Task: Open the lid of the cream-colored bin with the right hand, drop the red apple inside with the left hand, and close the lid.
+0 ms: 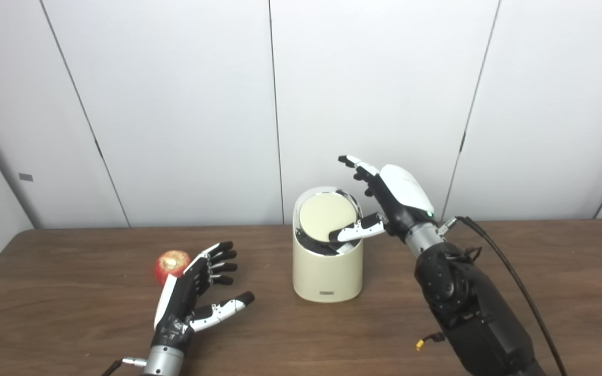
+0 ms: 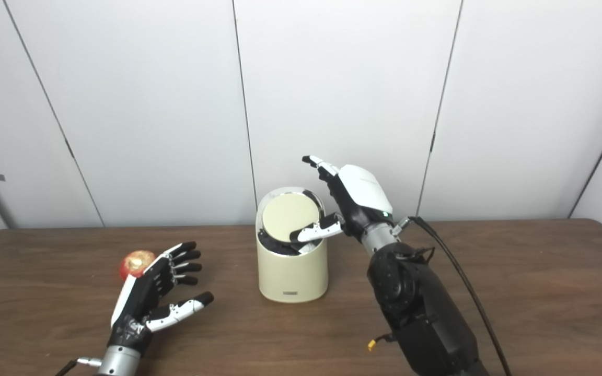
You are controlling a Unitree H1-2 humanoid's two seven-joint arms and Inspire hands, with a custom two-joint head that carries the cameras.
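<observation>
Setting: brown wood table [image 1: 71, 313], white panel wall behind.
Bin: cream bin [image 1: 327, 274] mid-table, round lid [image 1: 327, 216] tilted, dark gap at its front edge.
Right hand [image 1: 392, 201]: at bin's 2 o'clock, fingers spread, thumb on lid's front edge, gripping nothing.
Left hand [image 1: 191, 292]: open, empty.
Apple: red apple [image 1: 171, 263] on table at left hand's 11 o'clock, bin's 9 o'clock.

Dark wood table [image 1: 541, 271]: red apple [image 1: 171, 263] left, cream bin [image 1: 327, 271] centre, well apart.

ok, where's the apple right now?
The red apple sits on the table at the left of both eye views, just behind the open left hand, unheld, well left of the cream-colored bin.
</observation>
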